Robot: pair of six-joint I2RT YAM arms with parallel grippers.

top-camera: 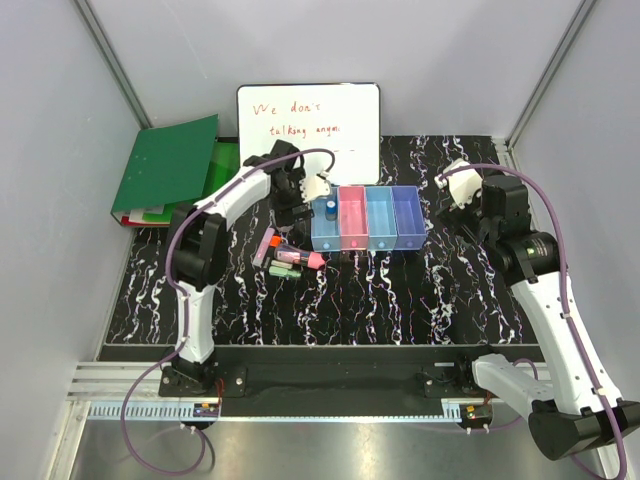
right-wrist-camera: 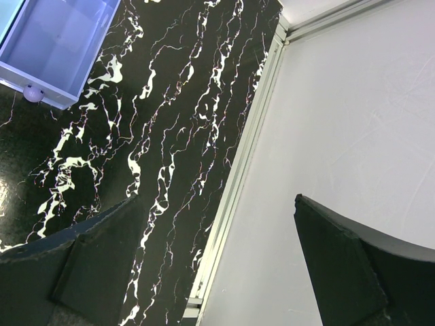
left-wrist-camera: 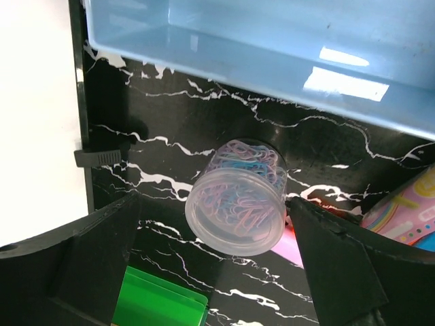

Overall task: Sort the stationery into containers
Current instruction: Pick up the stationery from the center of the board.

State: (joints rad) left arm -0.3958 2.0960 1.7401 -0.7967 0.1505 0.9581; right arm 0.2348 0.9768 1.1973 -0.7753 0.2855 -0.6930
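Blue-capped bottle (top-camera: 329, 208) inside leftmost bin (top-camera: 325, 245)

You have two matching arms: the left arm (top-camera: 195, 262) and the right arm (top-camera: 565, 330) each carry white link shells between chunky black joint housings, set on black bases. A purple cable (top-camera: 310, 151) loops along each arm from base to wrist. Each wrist ends in a white block, and the jaws are matte black, wedge-shaped plates.
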